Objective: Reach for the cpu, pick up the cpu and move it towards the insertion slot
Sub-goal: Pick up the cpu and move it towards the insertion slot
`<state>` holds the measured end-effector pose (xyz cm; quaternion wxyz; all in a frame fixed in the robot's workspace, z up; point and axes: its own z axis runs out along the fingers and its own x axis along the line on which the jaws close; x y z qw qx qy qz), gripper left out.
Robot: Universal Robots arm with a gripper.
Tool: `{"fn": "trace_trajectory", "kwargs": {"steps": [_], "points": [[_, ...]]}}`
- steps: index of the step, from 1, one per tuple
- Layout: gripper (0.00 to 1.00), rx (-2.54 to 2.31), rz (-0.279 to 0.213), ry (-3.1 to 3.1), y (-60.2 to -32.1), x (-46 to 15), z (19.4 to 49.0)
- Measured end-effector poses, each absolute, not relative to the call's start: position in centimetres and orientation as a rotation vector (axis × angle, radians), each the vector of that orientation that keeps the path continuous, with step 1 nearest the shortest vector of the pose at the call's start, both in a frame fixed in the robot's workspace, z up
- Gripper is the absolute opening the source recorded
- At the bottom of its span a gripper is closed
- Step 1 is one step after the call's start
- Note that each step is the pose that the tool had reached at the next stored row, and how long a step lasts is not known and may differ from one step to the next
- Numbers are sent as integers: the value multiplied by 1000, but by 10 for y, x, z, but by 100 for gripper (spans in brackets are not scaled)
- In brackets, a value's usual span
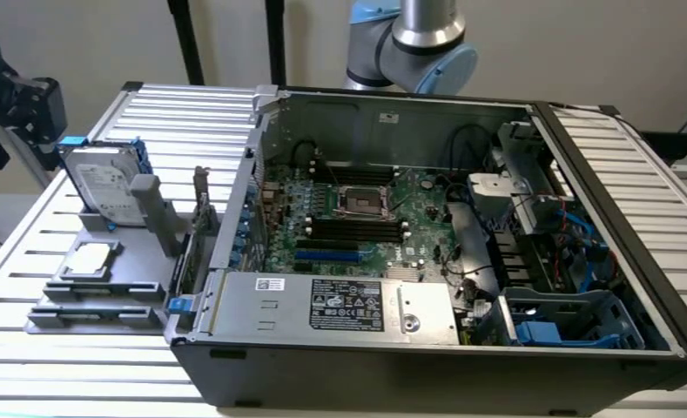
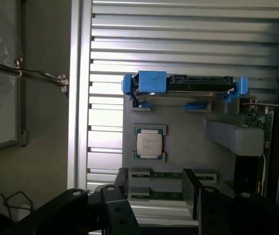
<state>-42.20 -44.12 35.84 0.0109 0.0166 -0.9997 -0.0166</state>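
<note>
Hanging over the grey holder (image 2: 178, 147), the pincer (image 2: 159, 215) is a dark bulk, and it is spread. The cpu (image 2: 150, 143) lies flat in its cradle near the hard drive (image 2: 183, 90), well apart from the insertion slot (image 1: 359, 205) inside the open case (image 1: 436, 357) on the exterior view's right. A good reach would descend straight and centred, square to the chip's edges. A slatted metal desk (image 1: 41, 366) carries everything, with a pale wall beyond.
</note>
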Motion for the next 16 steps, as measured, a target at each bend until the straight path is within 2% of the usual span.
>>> {"fn": "trace_trajectory", "kwargs": {"steps": [1,2,16], "points": [[53,52,-52,-3119,-441,-422,358],[60,52,-52,-3119,-441,-422,358],[60,79,-51,-3118,-441,-422,347]]}}
